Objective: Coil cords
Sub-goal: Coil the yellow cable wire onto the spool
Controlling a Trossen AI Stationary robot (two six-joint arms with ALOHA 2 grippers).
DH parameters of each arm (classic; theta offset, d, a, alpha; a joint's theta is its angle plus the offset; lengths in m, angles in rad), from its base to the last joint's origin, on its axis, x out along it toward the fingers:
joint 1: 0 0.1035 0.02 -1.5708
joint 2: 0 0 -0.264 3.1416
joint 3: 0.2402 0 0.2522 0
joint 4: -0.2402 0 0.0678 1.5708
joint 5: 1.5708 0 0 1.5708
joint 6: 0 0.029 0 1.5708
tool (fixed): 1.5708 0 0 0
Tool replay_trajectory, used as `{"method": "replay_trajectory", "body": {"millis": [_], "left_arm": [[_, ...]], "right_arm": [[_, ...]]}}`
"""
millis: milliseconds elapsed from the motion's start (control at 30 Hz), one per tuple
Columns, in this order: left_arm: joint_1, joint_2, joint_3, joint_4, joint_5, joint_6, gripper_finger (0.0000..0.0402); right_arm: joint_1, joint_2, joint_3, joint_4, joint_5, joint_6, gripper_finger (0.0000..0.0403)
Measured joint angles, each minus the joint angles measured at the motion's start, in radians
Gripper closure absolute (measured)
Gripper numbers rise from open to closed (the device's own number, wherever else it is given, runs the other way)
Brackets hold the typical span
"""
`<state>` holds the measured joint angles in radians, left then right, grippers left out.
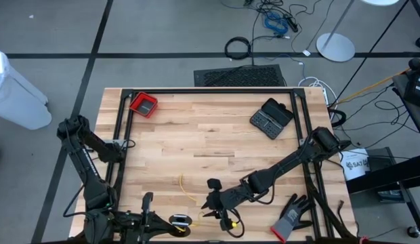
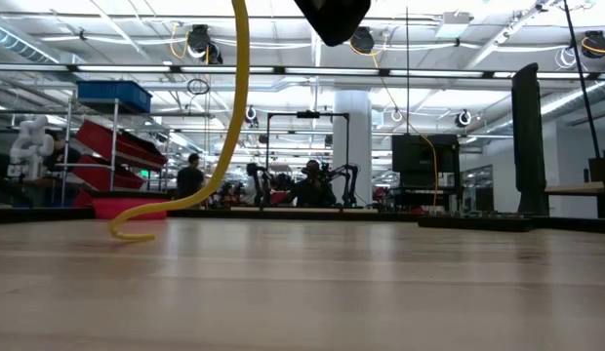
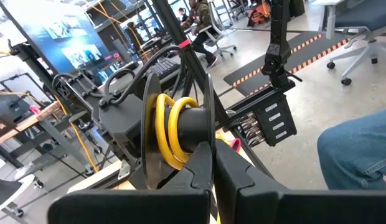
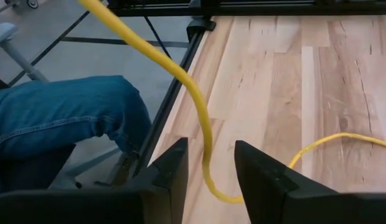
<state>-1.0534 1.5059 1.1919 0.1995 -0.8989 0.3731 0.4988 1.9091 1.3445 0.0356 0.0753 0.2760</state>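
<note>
High view: right gripper (image 1: 213,208) lower centre over yellow cord (image 1: 185,190); left gripper (image 1: 171,226) bottom edge at spool (image 1: 180,220).
Low view: cord (image 2: 227,127) hangs upper left, end on table (image 2: 381,292).
Left wrist: fingers (image 3: 199,168) closed, clamping spool (image 3: 180,127) wound with cord (image 3: 171,127).
Right wrist: fingers (image 4: 171,171) apart, cord (image 4: 202,124) between, not pinched.

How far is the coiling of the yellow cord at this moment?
Done: a few turns of the yellow cord sit on the spool, which the shut left gripper holds. In hand: the right gripper has its fingers on either side of the loose cord, not yet touching it. Left: a loose length lies on the table. A black cord can be made out on the floor beyond the table.
</note>
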Motion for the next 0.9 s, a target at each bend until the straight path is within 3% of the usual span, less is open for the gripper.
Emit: {"method": "replay_trajectory", "body": {"millis": [267,533,900], "left_arm": [[0.000,0.000,0.000,0.000,0.000,0.000,0.0400],[0.000,0.000,0.000,0.000,0.000,0.001,0.0400],[0.000,0.000,0.000,0.000,0.000,0.003,0.0400]], "right_arm": [[0.000,0.000,0.000,0.000,-0.003,-0.001,0.0288],[-0.010,0.003,0.001,0.032,0.000,0.014,0.0330],[-0.036,0.054,0.001,0.080,-0.081,0.020,0.0345]]}}
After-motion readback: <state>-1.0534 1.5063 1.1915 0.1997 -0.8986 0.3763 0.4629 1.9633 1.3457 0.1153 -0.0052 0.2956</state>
